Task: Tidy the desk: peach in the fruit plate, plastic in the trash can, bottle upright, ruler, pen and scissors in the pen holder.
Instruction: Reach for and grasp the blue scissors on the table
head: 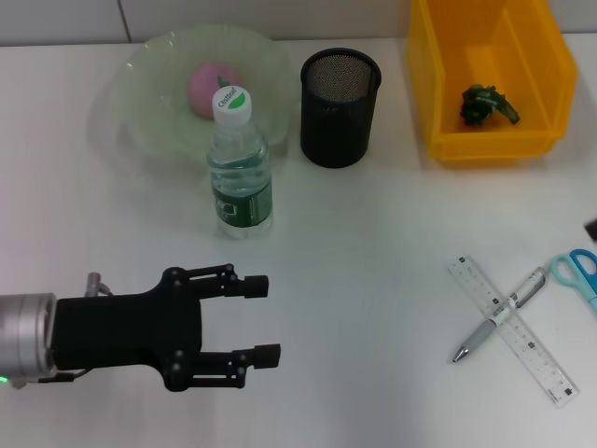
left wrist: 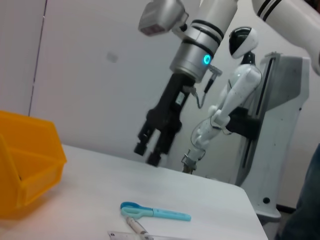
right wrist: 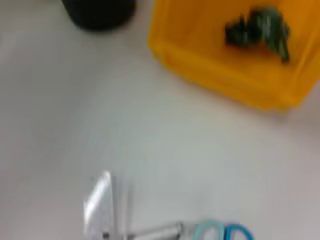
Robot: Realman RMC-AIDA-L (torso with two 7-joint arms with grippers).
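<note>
My left gripper (head: pixel 270 318) idles with jaws released; my right gripper's (left wrist: pixel 150 150) jaws, also open, should descend squarely over the pen (head: pixel 497 316) crossing the ruler (head: pixel 512 329).

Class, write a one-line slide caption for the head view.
Open left claw hovers near upright bottle; ruler and pen remain.

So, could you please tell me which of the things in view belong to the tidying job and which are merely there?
Job: peach in fruit plate; upright bottle; green plastic in yellow trash bin; ruler, pen, scissors; mesh pen holder.

Just there: open left hand; right hand raised above the table; white robot behind.
</note>
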